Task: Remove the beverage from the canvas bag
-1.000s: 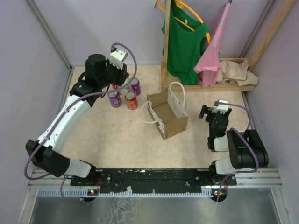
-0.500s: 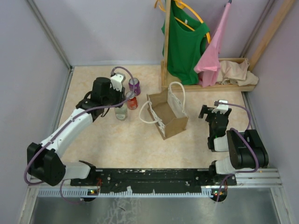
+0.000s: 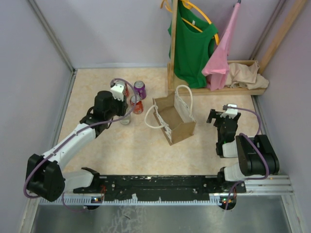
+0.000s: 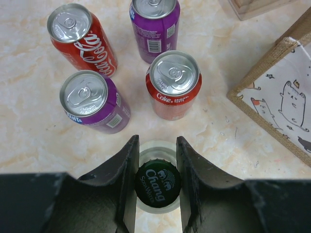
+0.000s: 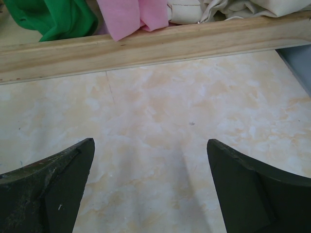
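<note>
The left arm [image 3: 73,141] stretches from the near-left corner toward the far-left part of the counter. Its left gripper [image 4: 156,145] points forward and somewhat down, fingers pinched against a bottle [image 4: 157,185]. The right arm [image 3: 250,155] sits folded by the near-right corner, its right gripper [image 5: 149,145] spread wide and facing the far edge.

The left arm [image 3: 73,138] has one long white link set between bulky black joint housings, with a small white camera block [image 3: 117,91] at its wrist. A purple left cable [image 3: 26,177] loops along it from base to wrist. The right arm [image 3: 252,158] follows the same scheme: black motor housings, white shells, a white wrist block [image 3: 230,109] and a purple right cable [image 3: 252,145]. Both are bolted to a black rail [image 3: 155,183] backed by ribbed silver extrusion. The left gripper [image 4: 157,143] has matte black fingers with curved inner faces. The right gripper [image 5: 149,143] has dark, faintly scuffed fingers tapering to blunt tips.
</note>
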Action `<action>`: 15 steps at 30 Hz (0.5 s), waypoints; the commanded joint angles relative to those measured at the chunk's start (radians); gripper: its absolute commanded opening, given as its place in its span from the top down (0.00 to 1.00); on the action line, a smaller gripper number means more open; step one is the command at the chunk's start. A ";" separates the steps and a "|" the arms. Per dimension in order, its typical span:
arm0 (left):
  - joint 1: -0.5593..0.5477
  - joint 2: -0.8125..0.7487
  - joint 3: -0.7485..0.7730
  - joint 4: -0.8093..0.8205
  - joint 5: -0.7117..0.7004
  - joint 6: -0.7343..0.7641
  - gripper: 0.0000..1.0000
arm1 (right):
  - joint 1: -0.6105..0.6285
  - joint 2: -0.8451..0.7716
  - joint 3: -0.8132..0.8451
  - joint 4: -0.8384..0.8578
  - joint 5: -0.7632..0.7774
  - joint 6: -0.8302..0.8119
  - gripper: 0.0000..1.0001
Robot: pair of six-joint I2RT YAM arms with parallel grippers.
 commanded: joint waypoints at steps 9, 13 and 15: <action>0.000 0.022 -0.011 0.216 0.005 -0.046 1.00 | -0.002 0.000 0.021 0.044 0.001 0.008 0.01; 0.001 0.027 -0.022 0.213 -0.003 -0.049 0.99 | -0.002 0.001 0.021 0.044 0.000 0.007 0.01; 0.001 0.031 -0.025 0.208 -0.002 -0.049 0.96 | -0.002 0.001 0.021 0.044 0.000 0.007 0.01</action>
